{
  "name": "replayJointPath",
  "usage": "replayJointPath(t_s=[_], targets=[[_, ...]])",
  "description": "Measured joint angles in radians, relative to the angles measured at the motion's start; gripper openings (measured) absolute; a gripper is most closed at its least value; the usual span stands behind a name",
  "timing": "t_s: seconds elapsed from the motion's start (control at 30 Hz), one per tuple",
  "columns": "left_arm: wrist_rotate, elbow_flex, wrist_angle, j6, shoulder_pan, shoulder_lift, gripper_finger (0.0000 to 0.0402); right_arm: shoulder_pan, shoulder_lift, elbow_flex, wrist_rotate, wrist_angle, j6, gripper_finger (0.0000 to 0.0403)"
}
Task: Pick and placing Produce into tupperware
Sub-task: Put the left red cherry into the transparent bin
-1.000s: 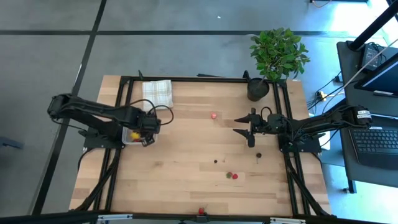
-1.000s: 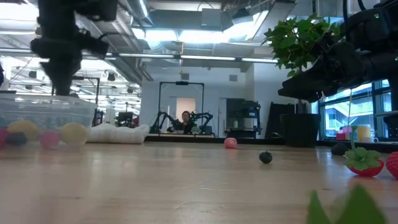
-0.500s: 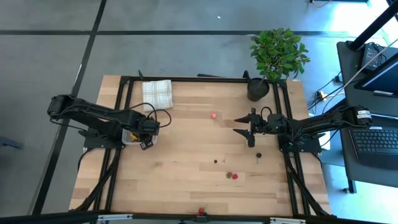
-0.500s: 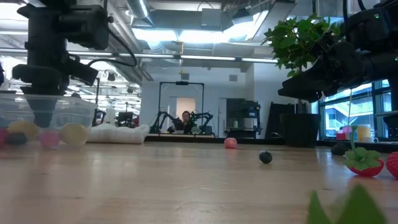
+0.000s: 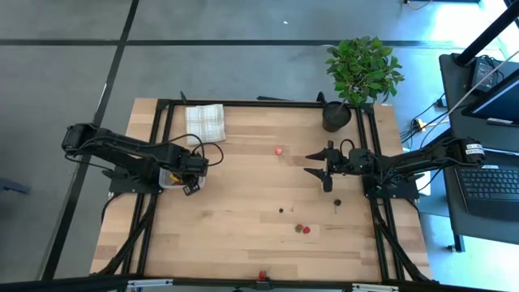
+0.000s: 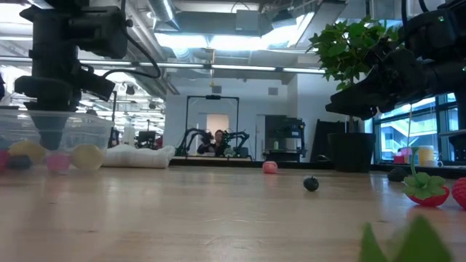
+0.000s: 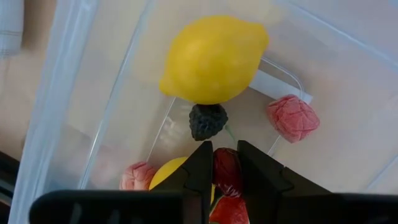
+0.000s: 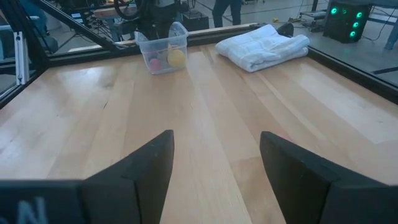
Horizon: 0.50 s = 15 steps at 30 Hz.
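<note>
Pale wood bench point(image 5: 243, 211), workshop behind. Left hand point(image 7: 225, 163) down inside the tupperware point(image 7: 68, 106), clenched on a strawberry point(image 7: 227, 171); right hand point(image 5: 318, 166) released mid-bench. Loose produce point(image 5: 302, 229) lies near the front edge.

Left end effector point(image 7: 224, 169) crowds the fruit-filled tupperware point(image 7: 74, 99); mid-table point(image 5: 243, 203) lies open.

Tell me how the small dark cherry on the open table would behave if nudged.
The dark cherry looks round and sits alone on the flat wooden table, so it would probably roll freely. Being tiny, it is likely light and easily knocked away. Its stem, if any, is too small to judge.
</note>
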Motion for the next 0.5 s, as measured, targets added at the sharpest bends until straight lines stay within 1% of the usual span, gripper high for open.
replayJointPath(t_s=[0.5], targets=[[0.0,0.0,0.0,0.0,0.0,0.0,0.0104,0.0,0.0,0.0,0.0,-0.001,0.0,0.024]])
